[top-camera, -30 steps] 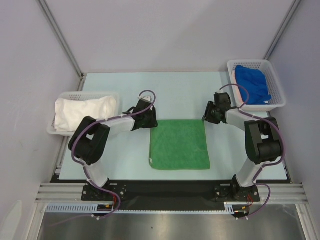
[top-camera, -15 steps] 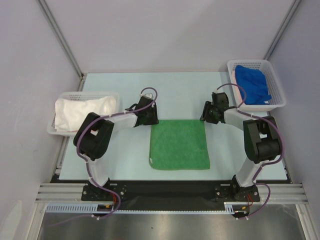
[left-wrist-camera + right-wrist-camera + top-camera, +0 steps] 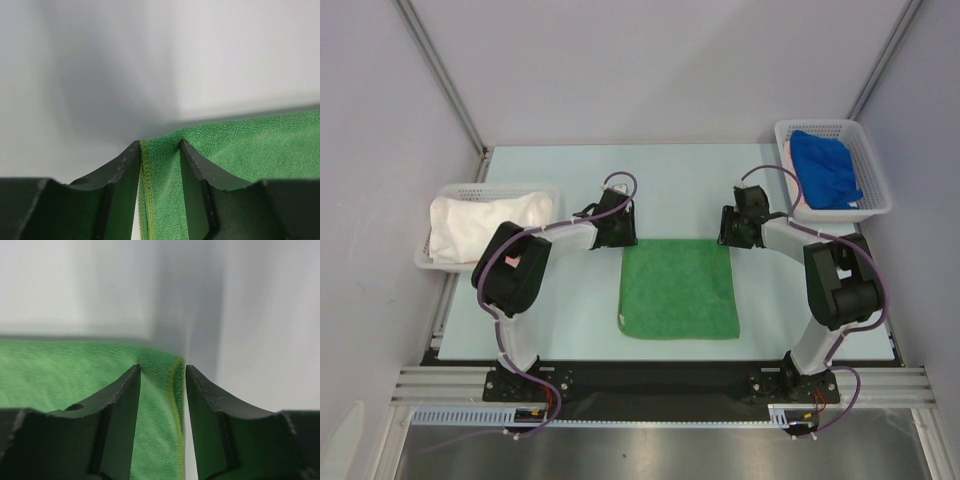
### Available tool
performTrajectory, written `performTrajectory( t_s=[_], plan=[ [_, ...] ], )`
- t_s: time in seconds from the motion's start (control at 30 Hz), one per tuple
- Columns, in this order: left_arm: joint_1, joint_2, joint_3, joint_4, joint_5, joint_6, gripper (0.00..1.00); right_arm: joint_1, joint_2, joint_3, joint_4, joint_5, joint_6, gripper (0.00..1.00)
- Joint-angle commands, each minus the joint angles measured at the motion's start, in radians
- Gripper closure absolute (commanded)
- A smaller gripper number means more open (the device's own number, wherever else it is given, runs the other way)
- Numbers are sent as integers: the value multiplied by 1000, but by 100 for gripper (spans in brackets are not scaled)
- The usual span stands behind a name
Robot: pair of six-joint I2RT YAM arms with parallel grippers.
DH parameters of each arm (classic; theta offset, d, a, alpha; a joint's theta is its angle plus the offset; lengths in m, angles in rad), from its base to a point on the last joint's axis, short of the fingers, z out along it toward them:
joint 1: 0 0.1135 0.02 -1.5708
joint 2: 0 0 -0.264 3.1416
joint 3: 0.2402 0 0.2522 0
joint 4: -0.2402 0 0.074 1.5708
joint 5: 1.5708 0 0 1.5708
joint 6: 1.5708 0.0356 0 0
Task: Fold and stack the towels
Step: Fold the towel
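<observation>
- You're at the grasp step: the green towel point(image 3: 680, 288) lies flat on the table point(image 3: 570, 310), centred
- Left gripper point(image 3: 159, 146) and right gripper point(image 3: 162, 370) each straddle a far corner, fingers apart, not yet pinching
- Next, I judge: close both evenly, lift, fold toward the near edge
</observation>
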Motion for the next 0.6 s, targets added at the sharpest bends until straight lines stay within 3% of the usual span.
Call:
performTrajectory(
  t_s=[0.0, 0.2, 0.3, 0.53, 0.57],
  plan=[
    [13, 47, 14, -56, -26, 30, 57, 4, 46, 41, -41, 77, -43, 54],
    [12, 67, 52, -82, -30, 42, 58, 21, 115, 100, -63, 129, -52, 60],
    [12, 70, 64, -91, -30, 48, 59, 35, 141, 128, -69, 137, -54, 69],
    [13, 65, 68, -81, -4, 54, 71, 50, 138, 128, -81, 142, -52, 93],
    [13, 65, 71, -81, 0, 57, 79, 50, 139, 133, -81, 142, -51, 97]
  ],
)
